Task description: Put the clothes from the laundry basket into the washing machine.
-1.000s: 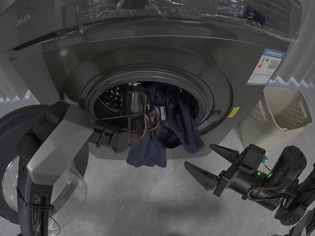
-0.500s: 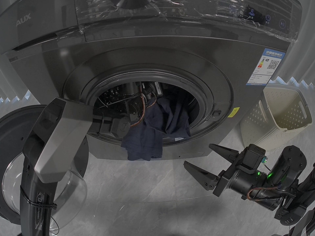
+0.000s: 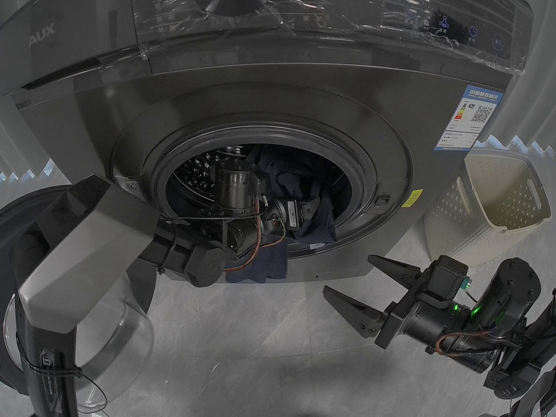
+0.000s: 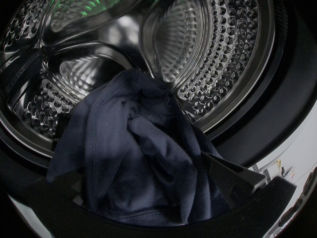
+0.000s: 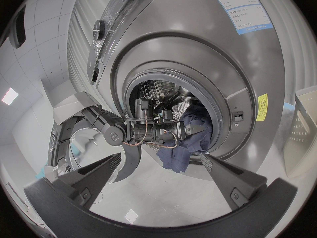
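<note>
The floor (image 3: 249,331) is grey, glossy, marble-veined tile with faint seams; a pale pleated curtain (image 3: 536,102) hangs at the back on both sides. A white panelled ceiling (image 5: 39,20) shows in the right wrist view; one square light panel (image 5: 9,96) glows in it.

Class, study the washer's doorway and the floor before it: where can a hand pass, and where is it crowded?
Free: the drum at upper left, between door rim and left arm; the floor between washing machine and right gripper. Crowded: the doorway's lower middle, where the left gripper and dark garment sit.
</note>
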{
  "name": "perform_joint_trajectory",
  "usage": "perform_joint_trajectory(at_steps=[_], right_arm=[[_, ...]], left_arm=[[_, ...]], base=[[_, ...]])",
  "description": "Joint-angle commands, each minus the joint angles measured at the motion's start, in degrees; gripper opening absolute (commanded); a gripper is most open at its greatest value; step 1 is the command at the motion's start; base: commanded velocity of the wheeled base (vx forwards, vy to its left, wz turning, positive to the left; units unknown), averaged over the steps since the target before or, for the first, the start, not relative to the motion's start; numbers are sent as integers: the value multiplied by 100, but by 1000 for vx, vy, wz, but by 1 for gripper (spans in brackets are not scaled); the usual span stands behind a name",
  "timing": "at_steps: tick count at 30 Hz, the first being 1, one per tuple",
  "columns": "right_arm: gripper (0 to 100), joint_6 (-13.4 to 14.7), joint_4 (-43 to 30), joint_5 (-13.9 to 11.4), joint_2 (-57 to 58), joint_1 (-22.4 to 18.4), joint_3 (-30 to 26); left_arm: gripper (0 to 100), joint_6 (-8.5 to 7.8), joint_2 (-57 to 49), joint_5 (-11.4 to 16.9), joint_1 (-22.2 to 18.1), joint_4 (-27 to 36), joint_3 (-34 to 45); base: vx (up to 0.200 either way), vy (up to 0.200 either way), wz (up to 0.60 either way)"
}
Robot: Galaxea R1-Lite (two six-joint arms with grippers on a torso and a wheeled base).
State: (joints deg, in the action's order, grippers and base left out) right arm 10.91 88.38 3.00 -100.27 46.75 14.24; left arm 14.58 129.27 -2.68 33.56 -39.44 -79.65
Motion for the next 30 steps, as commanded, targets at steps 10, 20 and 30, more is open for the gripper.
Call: perform_joint_trajectory(at_steps=[10, 20, 30], right_arm=[[100, 8, 12, -1, -2, 27, 70], [100, 16, 12, -1, -37, 45, 79], [100, 16, 12, -1, -63, 45, 70]], left_arm=[[0, -148, 406, 5, -192, -161, -323], [0, -131, 942, -540, -456, -196, -1843], [100, -61, 1478, -997, -517, -178, -3267]], base=[[0, 0, 0], [0, 0, 0], [0, 0, 0]])
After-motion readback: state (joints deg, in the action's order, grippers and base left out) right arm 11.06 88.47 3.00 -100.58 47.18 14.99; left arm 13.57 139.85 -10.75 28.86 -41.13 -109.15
